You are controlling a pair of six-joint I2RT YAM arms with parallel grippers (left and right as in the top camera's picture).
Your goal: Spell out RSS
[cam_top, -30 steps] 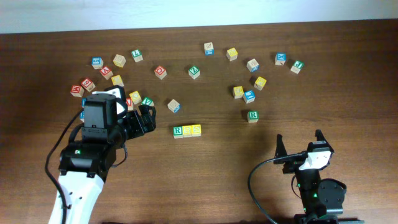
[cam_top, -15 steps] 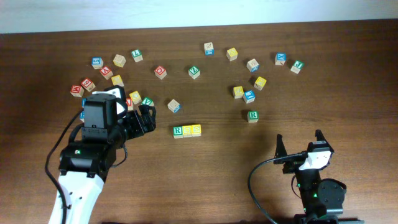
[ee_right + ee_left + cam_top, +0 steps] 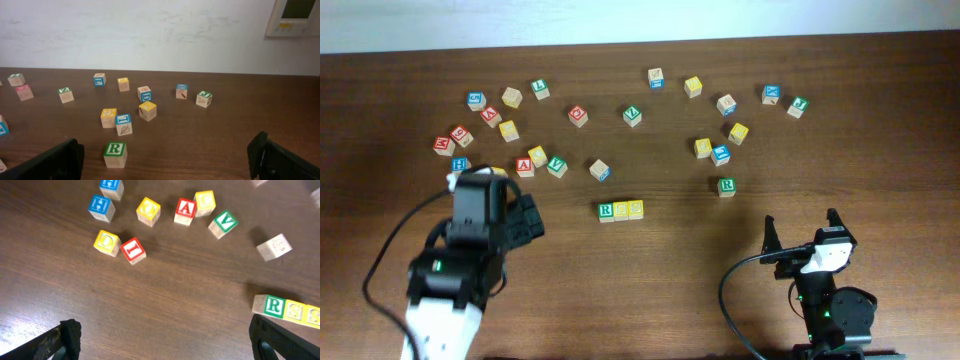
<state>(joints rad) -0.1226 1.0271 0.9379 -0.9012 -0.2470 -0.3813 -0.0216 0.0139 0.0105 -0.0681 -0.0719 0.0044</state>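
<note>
Three cubes stand in a touching row at mid-table: a green R (image 3: 606,210), then a yellow S (image 3: 621,210) and a second yellow S (image 3: 636,209). The left wrist view shows the same R (image 3: 273,306) and its neighbouring S (image 3: 294,311) at the right edge. My left gripper (image 3: 527,218) hovers left of the row, well apart from it, open, with only bare wood between its fingers (image 3: 70,335). Near the front right, my right gripper (image 3: 802,228) is open and holds nothing.
A second green R cube (image 3: 726,186) sits alone right of the row, just ahead of the right gripper (image 3: 115,152). Several other letter cubes lie scattered across the far left (image 3: 510,129) and far right (image 3: 738,132). Red A (image 3: 185,211) and green V (image 3: 223,223) lie ahead of the left gripper.
The left arm has drawn back toward the front left, away from the row, uncovering the A and V cubes. The right arm and the cubes have not moved.
</note>
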